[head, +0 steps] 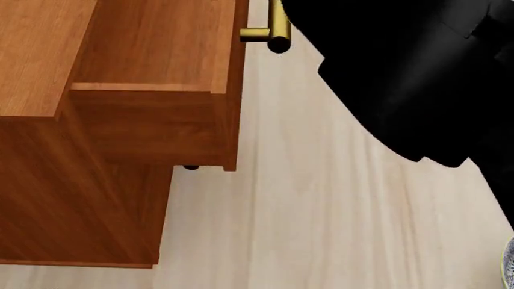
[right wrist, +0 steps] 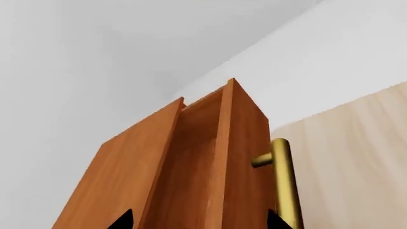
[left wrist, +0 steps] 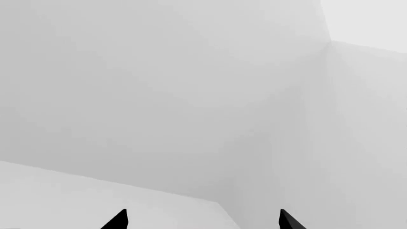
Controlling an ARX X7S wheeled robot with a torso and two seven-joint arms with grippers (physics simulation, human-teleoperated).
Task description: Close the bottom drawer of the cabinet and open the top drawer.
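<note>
The top drawer (head: 153,72) stands pulled out of the cabinet (head: 80,205) (bottom one hidden); right gripper (right wrist: 198,220), beyond the handle, gapes empty.

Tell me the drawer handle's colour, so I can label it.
Brass gold; the handle shows best in the right wrist view.

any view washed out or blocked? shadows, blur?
Left wrist view: flat pale walls, almost no contrast. Head view: sharp, the black arm blocks the upper right; soft shadow under the open top drawer. Right wrist view: crisp, faint sheen on the brass handle.
</note>
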